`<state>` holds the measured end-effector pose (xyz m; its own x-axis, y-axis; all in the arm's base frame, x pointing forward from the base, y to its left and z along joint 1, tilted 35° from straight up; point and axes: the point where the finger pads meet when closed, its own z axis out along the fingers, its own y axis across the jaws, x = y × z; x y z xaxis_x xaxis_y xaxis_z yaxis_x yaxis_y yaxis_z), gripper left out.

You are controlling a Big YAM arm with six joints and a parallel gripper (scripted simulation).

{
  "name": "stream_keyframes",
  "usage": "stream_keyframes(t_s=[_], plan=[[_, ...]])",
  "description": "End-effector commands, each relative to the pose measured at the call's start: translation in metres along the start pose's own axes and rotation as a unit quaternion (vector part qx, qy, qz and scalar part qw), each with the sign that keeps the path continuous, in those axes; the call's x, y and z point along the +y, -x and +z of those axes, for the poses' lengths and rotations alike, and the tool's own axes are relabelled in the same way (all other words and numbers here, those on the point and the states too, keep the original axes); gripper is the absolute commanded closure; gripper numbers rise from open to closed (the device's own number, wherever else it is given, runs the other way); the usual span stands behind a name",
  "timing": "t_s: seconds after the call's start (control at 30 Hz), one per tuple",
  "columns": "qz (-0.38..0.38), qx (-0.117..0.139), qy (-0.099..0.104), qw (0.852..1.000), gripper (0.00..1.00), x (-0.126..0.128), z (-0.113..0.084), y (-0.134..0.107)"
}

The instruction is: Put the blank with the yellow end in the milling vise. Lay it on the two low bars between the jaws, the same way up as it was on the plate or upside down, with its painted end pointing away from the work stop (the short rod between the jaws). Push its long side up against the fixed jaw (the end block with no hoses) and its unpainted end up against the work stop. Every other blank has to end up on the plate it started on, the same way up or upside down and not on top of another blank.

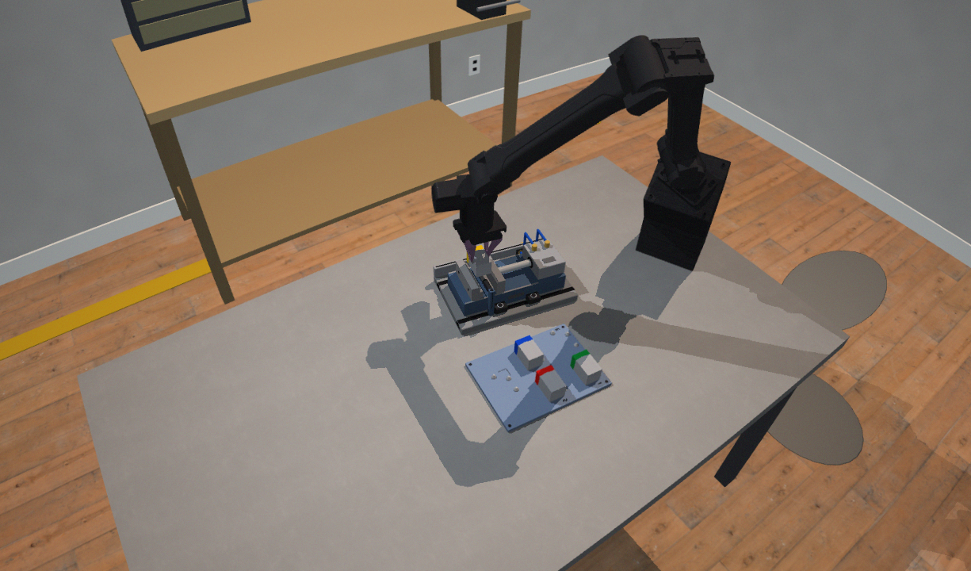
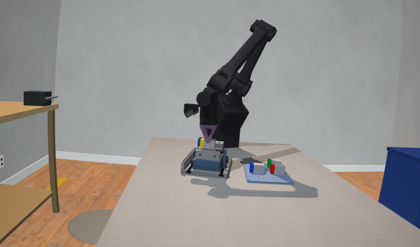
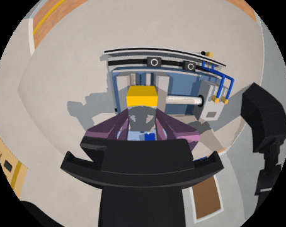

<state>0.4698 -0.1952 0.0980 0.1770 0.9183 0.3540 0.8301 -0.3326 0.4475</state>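
Note:
My gripper point(image 1: 483, 255) point(image 2: 208, 140) point(image 3: 142, 111) is shut on the blank with the yellow end point(image 1: 482, 266) point(image 2: 201, 143) point(image 3: 142, 97), gripping its grey body across the width. It holds the blank low over the milling vise point(image 1: 506, 284) point(image 2: 206, 161) point(image 3: 183, 84), in the gap between the jaws and nearer the fixed jaw point(image 1: 467, 281) than the block with hoses point(image 1: 548, 259) point(image 3: 210, 105). The yellow end points to the wrist camera's side. I cannot tell whether the blank rests on the low bars. The work stop is hidden by my fingers.
The blue plate point(image 1: 495, 388) point(image 2: 266, 179) lies in front of the vise with the blue-end blank point(image 1: 527, 353) point(image 2: 256, 167), the red-end blank point(image 1: 551, 383) point(image 2: 273, 168) and the green-end blank point(image 1: 586, 365) point(image 2: 269, 162) side by side. A wooden shelf point(image 1: 318, 162) stands behind the table.

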Motion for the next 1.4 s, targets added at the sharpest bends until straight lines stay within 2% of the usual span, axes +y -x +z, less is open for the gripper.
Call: stream_keyframes(t_s=[0.0, 1.37], plan=[[0.001, -0.001, 0.001, 1.0, 1.0, 0.0022, 0.0051, 0.0004], [0.0, -0.001, 0.003, 1.0, 1.0, 0.004, 0.0039, 0.0]])
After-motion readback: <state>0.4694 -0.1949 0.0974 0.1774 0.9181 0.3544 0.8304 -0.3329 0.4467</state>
